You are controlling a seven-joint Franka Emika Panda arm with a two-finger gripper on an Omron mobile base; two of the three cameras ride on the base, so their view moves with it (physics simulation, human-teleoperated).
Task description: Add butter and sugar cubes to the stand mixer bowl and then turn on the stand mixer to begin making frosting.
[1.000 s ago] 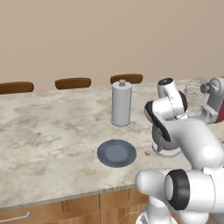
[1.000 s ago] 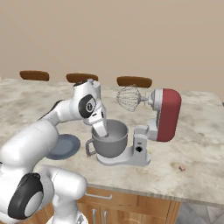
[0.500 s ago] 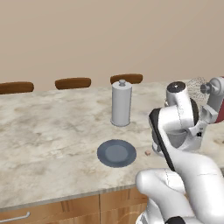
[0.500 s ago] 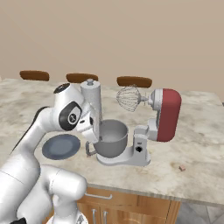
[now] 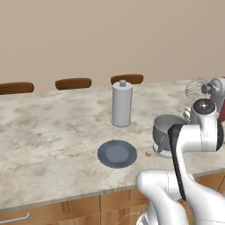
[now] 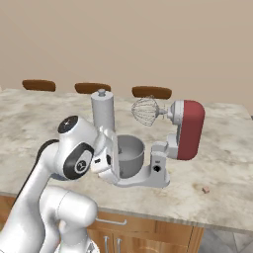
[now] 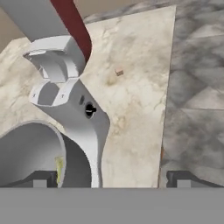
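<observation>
While the claw [image 7: 111,177] hangs released beside the stand mixer bowl [image 7: 30,153], a canister [image 5: 121,104] and plate [image 5: 117,154] stand near, seemingly clear.

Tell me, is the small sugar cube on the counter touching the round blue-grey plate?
Apart. In the left base view the sugar cube lies on the counter just right of the plate, with a strip of bare marble plainly between them.

The worktop [image 5: 52,127] looks like smooth speckled stone. The stand mixer bowl [image 6: 129,155] is dull grey metal. The stand mixer [image 6: 185,129] head is shiny red.
</observation>
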